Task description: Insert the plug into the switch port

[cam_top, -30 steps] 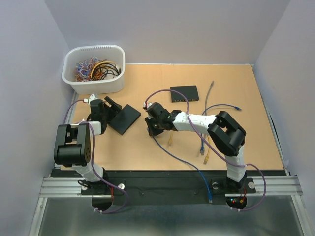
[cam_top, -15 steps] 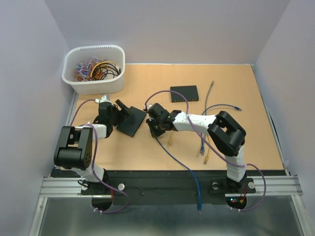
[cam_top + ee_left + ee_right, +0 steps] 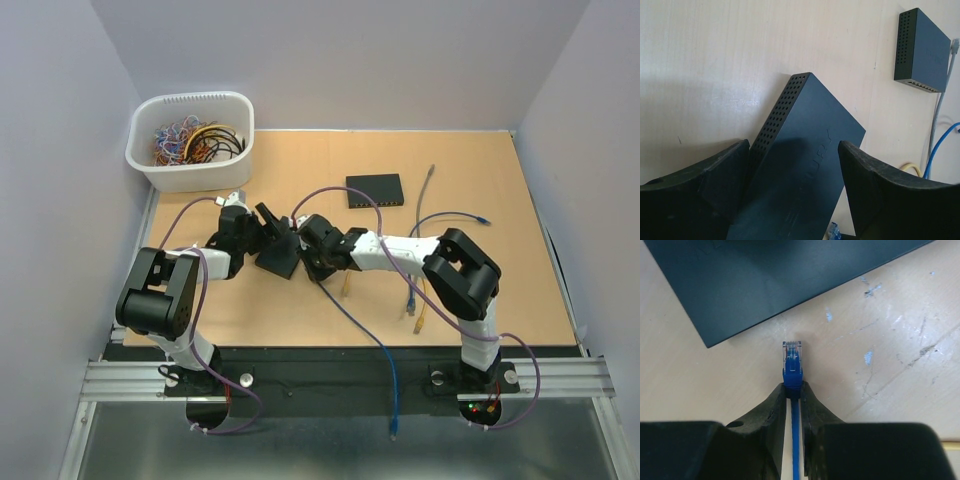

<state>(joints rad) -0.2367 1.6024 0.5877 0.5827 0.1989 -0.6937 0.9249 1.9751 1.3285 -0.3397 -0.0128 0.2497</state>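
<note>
**One switch mid-surface, a second behind, the plug just short of the first**

Near the middle of the surface (image 3: 500, 290), a switch (image 3: 805, 165) sits tilted between the fingers of the left hand (image 3: 792, 150), one long side against the left finger. Just to its right, the right hand (image 3: 792, 387) pinches a cable (image 3: 360, 325) directly behind the plug (image 3: 792, 351). The plug's tip faces the switch's edge, near but apart. The cable runs toward the near edge and over it. A second switch (image 3: 375, 189) lies farther back, right of centre and well apart. A bin (image 3: 190, 175) stands in the back left corner with tangled wires (image 3: 195, 140) in it. Loose cables (image 3: 413, 300) lie to the right, between the second switch and the right arm's base.
</note>
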